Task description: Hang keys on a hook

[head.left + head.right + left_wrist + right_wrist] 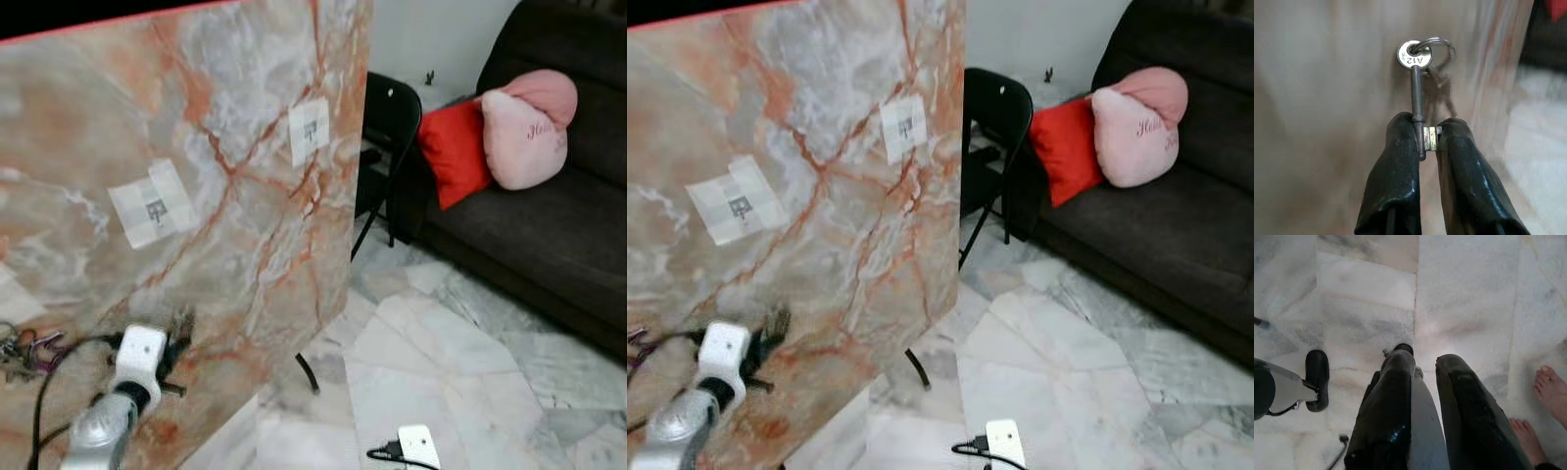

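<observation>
— Where do we have the keys [1422, 61] right now?

— Pinched in our left gripper [1429, 139]. The two black fingers are closed on the lower shank of one long key, and it stands straight out ahead of the fingertips, along the gripper's own axis. The round head stamped A12 and the key ring sit at the far end, with the other keys dangling behind it.

— And what lies beyond the ring?

— The marble-patterned panel [245, 147], close in front of the gripper. In the head view our left arm reaches up against its lower part.

— So which way is the hook from us?

— We judge the nearer taped patch [154, 206] to be the likely spot; it sits above the gripper and slightly toward the sofa side. A second taped patch [310, 130] is higher and well off to that same side. Each patch carries a small dark fitting, too small for us to call a hook for certain.

— Then the move turns on what?

— On lifting the ring end up the panel face, key axis kept pointing at the board, so the ring meets the fitting first.

— The right gripper [1422, 364]?

— Hanging idle over the marble floor [1474, 293], fingers slightly apart, holding nothing. A person's bare feet [1547, 387] are nearby.
</observation>
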Robot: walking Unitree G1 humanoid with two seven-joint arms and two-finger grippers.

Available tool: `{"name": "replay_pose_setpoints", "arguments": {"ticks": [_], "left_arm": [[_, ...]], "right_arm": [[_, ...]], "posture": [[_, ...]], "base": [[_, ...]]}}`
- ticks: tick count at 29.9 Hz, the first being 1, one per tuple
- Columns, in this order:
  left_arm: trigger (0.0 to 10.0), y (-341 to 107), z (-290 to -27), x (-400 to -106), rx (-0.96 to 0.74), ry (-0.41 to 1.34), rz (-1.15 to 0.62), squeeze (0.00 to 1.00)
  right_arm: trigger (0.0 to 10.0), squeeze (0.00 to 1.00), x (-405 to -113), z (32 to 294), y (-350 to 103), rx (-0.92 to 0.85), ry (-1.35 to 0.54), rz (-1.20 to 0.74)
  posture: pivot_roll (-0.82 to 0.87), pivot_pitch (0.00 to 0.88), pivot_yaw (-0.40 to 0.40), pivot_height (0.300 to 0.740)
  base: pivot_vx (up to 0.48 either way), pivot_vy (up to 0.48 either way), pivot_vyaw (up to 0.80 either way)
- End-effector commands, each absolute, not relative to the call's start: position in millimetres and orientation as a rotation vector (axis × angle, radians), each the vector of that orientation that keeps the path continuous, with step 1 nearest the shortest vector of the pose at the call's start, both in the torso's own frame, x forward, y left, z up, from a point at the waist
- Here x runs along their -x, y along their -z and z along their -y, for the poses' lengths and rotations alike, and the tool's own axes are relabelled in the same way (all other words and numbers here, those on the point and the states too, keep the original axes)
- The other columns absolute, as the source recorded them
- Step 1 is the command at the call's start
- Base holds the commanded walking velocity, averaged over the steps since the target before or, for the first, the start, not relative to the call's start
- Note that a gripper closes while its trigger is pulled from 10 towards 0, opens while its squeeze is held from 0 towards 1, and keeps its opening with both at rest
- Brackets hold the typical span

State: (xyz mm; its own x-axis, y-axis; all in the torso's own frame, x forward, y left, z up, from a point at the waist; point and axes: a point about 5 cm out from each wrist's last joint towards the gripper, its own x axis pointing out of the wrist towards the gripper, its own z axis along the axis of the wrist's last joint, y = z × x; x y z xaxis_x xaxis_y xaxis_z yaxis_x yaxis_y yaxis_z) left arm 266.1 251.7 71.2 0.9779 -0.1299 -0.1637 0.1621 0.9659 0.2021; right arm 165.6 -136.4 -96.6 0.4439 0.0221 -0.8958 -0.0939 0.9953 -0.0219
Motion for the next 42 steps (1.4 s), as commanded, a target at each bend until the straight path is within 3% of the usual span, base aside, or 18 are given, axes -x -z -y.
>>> {"name": "replay_pose_setpoints", "arguments": {"ticks": [1, 6, 13, 23, 27, 28, 31, 34, 40, 42], "left_arm": [[10.0, -90, -244, -272, -0.197, 0.158, -0.093, 0.0], [10.0, -118, -219, -280, -0.189, 0.254, -0.027, 0.0], [10.0, -124, -207, -274, -0.178, 0.311, -0.062, 0.0], [10.0, -137, -201, -257, -0.374, 0.482, -0.114, 0.0], [10.0, -109, -203, -240, -0.652, 0.674, -0.333, 0.0], [10.0, -71, -221, -220, -0.825, 0.765, -0.594, 0.0], [10.0, -39, -249, -189, -0.987, 0.872, -0.882, 0.0], [10.0, -34, -255, -174, -0.945, 0.9, -0.973, 0.0], [10.0, -66, -220, -195, -0.538, 0.846, -0.744, 0.0], [10.0, -72, -218, -199, -0.484, 0.833, -0.695, 0.0]], "right_arm": [[10.0, 0.0, -166, 138, 97, 0.075, -0.062, -1.103], [10.0, 0.0, -166, 138, 96, 0.079, -0.063, -1.101], [10.0, 0.0, -167, 137, 96, 0.083, -0.063, -1.098], [10.0, 0.0, -167, 137, 96, 0.108, -0.082, -1.1], [10.0, 0.0, -167, 137, 96, 0.108, -0.082, -1.099], [10.0, 0.0, -167, 136, 96, 0.109, -0.083, -1.099], [10.0, 0.0, -167, 136, 96, 0.111, -0.085, -1.099], [10.0, 0.0, -167, 136, 96, 0.11, -0.083, -1.099], [10.0, 0.0, -166, 137, 96, 0.116, -0.082, -1.102], [10.0, 0.0, -166, 137, 96, 0.115, -0.083, -1.102]], "posture": [[0.09, 0.0, -0.034, 0.728], [0.09, 0.0, -0.034, 0.728], [0.09, 0.0, -0.032, 0.728], [0.1, 0.0, -0.032, 0.728], [0.11, 0.0, -0.029, 0.728], [0.11, 0.0, -0.024, 0.728], [0.1, 0.0, -0.019, 0.728], [0.1, 0.0, -0.019, 0.728], [0.11, 0.0, -0.024, 0.728], [0.11, 0.0, -0.023, 0.728]], "base": [[0.0, 0.0, 0.0], [0.0, 0.0, 0.0], [0.0, 0.0, 0.0], [0.0, 0.0, 0.0], [0.0, 0.0, 0.0], [0.0, 0.0, 0.0], [0.0, 0.0, 0.0], [0.0, 0.0, 0.0], [0.0, 0.0, 0.0], [0.0, 0.0, 0.0]]}}
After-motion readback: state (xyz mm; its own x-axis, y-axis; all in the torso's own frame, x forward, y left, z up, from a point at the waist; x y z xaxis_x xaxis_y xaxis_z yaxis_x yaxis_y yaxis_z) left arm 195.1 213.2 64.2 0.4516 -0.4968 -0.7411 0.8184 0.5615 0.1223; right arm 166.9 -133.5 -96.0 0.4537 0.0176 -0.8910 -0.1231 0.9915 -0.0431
